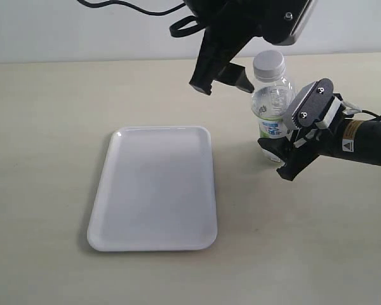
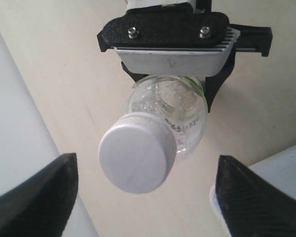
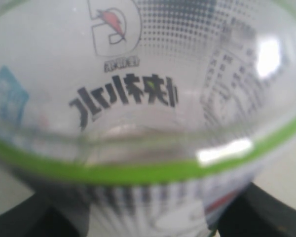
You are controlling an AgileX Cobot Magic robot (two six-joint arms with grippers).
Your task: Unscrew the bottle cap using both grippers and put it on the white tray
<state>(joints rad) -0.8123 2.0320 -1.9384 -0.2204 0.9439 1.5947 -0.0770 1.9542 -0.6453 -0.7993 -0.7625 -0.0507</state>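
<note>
While the white tray (image 1: 152, 190) lies with nothing on it at the near left of the bench (image 1: 44, 114), the work gathers further back on the right. There the right tool (image 1: 280, 132), reaching in from the right edge, is clamped on the labelled body of the bottle (image 1: 273, 105), its jaws on opposite sides of the label. Its own camera shows little but label pressed close, with dark fingers (image 3: 274, 210) low at either side. The bottle stands on the bench just right of the tray's far corner, the bottle cap (image 1: 269, 63) on its neck at the top. Farthest back and highest, the left tool (image 1: 222, 84) hangs spread wide and grips nothing. Its wrist view has the cap (image 2: 137, 158) ahead, about midway between the two black fingers (image 2: 37, 197) but not yet between them.

The risk, on this reading, lies in the two grips. If the left tool closes off centre, one finger would meet the cap first and shove the neck sideways against the right tool's hold. The thin clear wall may give or slip, letting the bottle turn with the cap instead of the thread breaking loose. A shallow pinch on the cap's side could skid. A loosened cap held that way might drop short on its way left and nearer, to the tray.
</note>
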